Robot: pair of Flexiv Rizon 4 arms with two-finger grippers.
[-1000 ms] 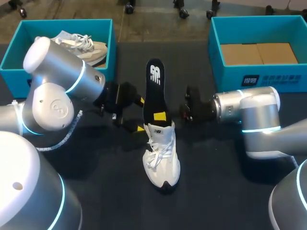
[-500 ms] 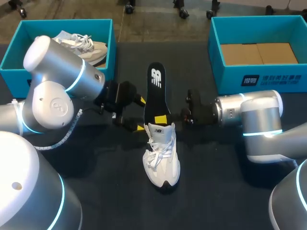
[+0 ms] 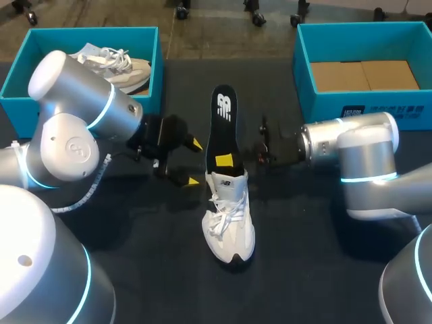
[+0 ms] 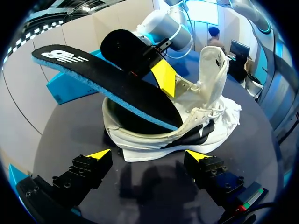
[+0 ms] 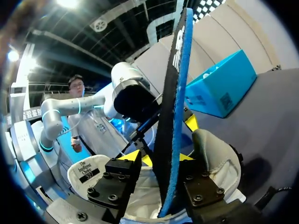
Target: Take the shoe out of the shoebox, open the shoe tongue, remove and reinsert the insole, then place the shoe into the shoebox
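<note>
A white shoe (image 3: 229, 216) stands on the dark table, toe toward the near edge, tongue pulled up. A black insole (image 3: 221, 121) with a blue underside sticks out of its heel opening, slanting up and back. My right gripper (image 3: 226, 160) comes in from the right at the shoe's collar. In the right wrist view the insole (image 5: 170, 116) stands between the right gripper's (image 5: 159, 158) fingers, with a gap at one finger, so it is open. My left gripper (image 3: 194, 162) stands wide open just left of the shoe. In its own view the left gripper (image 4: 148, 156) faces the shoe's (image 4: 187, 135) side without touching it.
A teal box (image 3: 81, 34) at the back left holds another pale shoe (image 3: 111, 64). A second teal shoebox (image 3: 364, 108) at the back right holds a cardboard insert. Bare table lies in front of the shoe.
My right gripper's fingers have parted from the insole they were pinching. The insole's top has shifted slightly to the right. My left gripper has drawn back a little to the left.
</note>
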